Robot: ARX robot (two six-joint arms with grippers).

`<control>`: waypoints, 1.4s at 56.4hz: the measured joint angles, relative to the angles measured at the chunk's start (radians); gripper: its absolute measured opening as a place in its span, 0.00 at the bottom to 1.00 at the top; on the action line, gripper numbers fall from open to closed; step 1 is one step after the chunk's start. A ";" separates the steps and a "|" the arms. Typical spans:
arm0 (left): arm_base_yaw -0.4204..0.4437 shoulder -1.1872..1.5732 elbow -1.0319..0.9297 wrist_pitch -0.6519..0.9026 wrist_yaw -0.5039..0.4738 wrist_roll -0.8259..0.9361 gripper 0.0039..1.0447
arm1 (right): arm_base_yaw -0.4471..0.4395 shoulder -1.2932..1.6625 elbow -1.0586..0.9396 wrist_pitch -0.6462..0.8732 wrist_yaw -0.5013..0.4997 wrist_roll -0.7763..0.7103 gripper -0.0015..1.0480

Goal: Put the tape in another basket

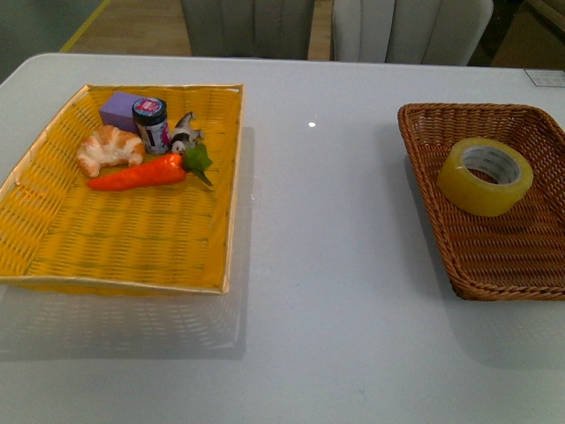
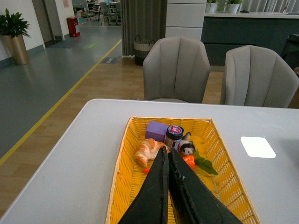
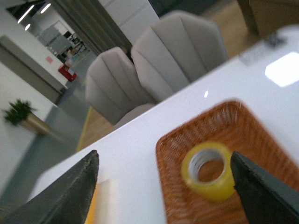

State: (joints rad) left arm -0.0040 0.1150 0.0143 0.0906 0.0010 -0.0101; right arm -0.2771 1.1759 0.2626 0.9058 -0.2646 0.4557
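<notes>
The yellowish tape roll (image 1: 485, 176) with a white core lies tilted in the brown wicker basket (image 1: 538, 265) at the right of the white table. The right wrist view shows the tape (image 3: 209, 170) in the basket (image 3: 175, 163), blurred. My right gripper (image 3: 164, 161) is open, above the table, its fingers wide apart either side of the tape and clear of it. My left gripper (image 2: 167, 154) is shut and empty, high in front of the yellow woven tray (image 2: 122, 154). Neither gripper shows in the front view.
The yellow tray (image 1: 53, 243) at the left holds a croissant (image 1: 109, 148), a toy carrot (image 1: 141, 173), a purple block (image 1: 122, 109), a small jar (image 1: 152, 122) and a small figure (image 1: 184, 134). Two grey chairs (image 2: 176, 70) stand behind the table.
</notes>
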 joint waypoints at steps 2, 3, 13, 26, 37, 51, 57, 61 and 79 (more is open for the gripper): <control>0.000 -0.044 0.000 -0.054 0.000 0.000 0.01 | 0.013 -0.031 -0.016 0.000 0.009 -0.082 0.66; 0.000 -0.066 0.000 -0.072 0.000 0.000 0.01 | 0.022 -0.047 -0.028 -0.002 0.018 -0.155 0.63; 0.001 -0.098 0.000 -0.091 -0.001 0.000 0.01 | 0.095 -0.180 -0.125 -0.062 0.089 -0.402 0.29; 0.001 -0.100 0.000 -0.091 -0.001 0.000 0.01 | 0.157 -0.328 -0.200 -0.130 0.150 -0.444 0.02; 0.001 -0.100 0.000 -0.091 -0.001 0.000 0.01 | 0.259 -0.454 -0.239 -0.211 0.253 -0.449 0.02; 0.001 -0.100 0.000 -0.091 -0.001 0.000 0.01 | 0.273 -0.626 -0.240 -0.367 0.262 -0.450 0.02; 0.001 -0.100 0.000 -0.091 -0.001 0.000 0.01 | 0.273 -0.698 -0.240 -0.433 0.262 -0.450 0.02; 0.001 -0.100 0.000 -0.091 -0.001 0.000 0.01 | 0.273 -0.747 -0.240 -0.480 0.262 -0.449 0.02; 0.001 -0.100 0.000 -0.091 -0.001 0.000 0.01 | 0.274 -0.903 -0.240 -0.632 0.262 -0.449 0.02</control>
State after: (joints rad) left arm -0.0032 0.0151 0.0143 -0.0002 -0.0002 -0.0105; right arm -0.0036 0.2726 0.0227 0.2733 -0.0021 0.0063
